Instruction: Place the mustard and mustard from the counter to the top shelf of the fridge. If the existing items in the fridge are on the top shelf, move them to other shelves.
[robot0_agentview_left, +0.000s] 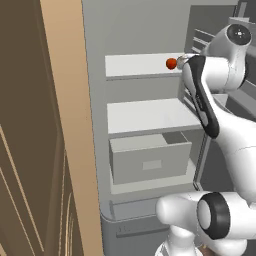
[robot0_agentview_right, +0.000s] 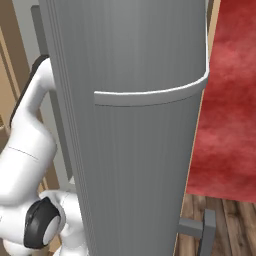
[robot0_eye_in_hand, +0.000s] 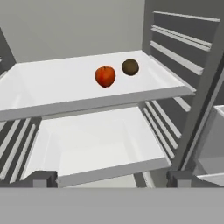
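The fridge (robot0_agentview_left: 95, 100) stands open. On its top shelf (robot0_eye_in_hand: 52, 83) lie the existing items: an orange-red ball (robot0_eye_in_hand: 105, 76) and, just right of it and farther back, a dark brown oval lump (robot0_eye_in_hand: 130, 67). The ball (robot0_agentview_left: 171, 63) also shows at the right end of the top shelf (robot0_agentview_left: 135, 65), right beside my white hand. My gripper (robot0_eye_in_hand: 112, 178) is open and holds nothing; its dark fingertips (robot0_eye_in_hand: 43, 178) stand wide apart, in front of the shelves and short of the ball. The mustard and the counter are out of view.
Below the top shelf come a bare white middle shelf (robot0_agentview_left: 145, 115) and a pale grey drawer box (robot0_agentview_left: 150, 160). Door racks (robot0_eye_in_hand: 183, 43) line the right side. The door's grey outer face (robot0_agentview_right: 140, 150) stands close by, with a red wall (robot0_agentview_right: 230, 100) beyond. A tan cabinet panel (robot0_agentview_left: 65, 125) flanks the fridge's left.
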